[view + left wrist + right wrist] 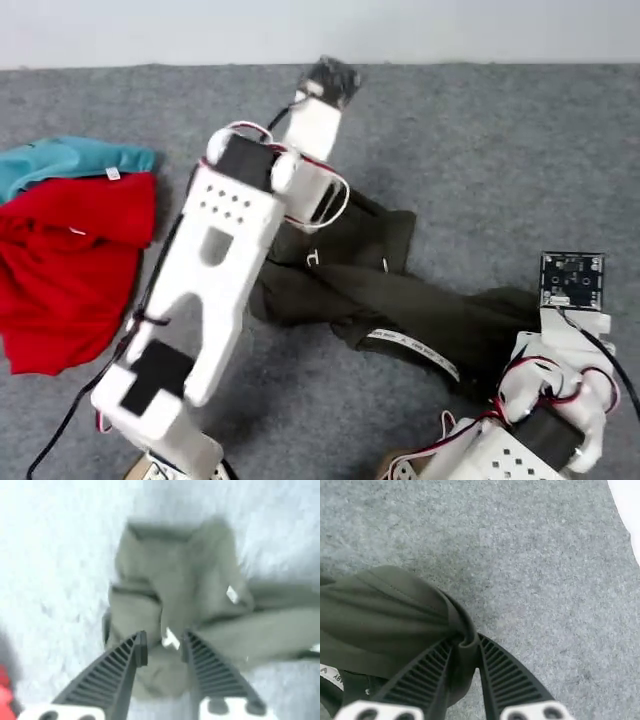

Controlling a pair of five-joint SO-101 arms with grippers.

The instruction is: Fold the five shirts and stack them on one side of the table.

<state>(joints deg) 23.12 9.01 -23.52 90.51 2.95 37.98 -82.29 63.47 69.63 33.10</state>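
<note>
A dark olive shirt [400,300] lies crumpled and stretched across the middle of the grey table. My left gripper [165,647] hangs open just above the shirt's bunched far end [175,595], with nothing between its fingers. My right gripper [465,647] is shut on a gathered fold of the same shirt [385,615] at its near right end, close to the table's front. In the high view the left arm [220,260] reaches from the front left over the shirt. The right arm [560,400] sits at the front right.
A red shirt [70,260] lies loosely bunched at the left side, on top of a teal shirt [60,160] behind it. Bare grey felt [520,150] stretches over the back right. A pale wall runs along the far edge.
</note>
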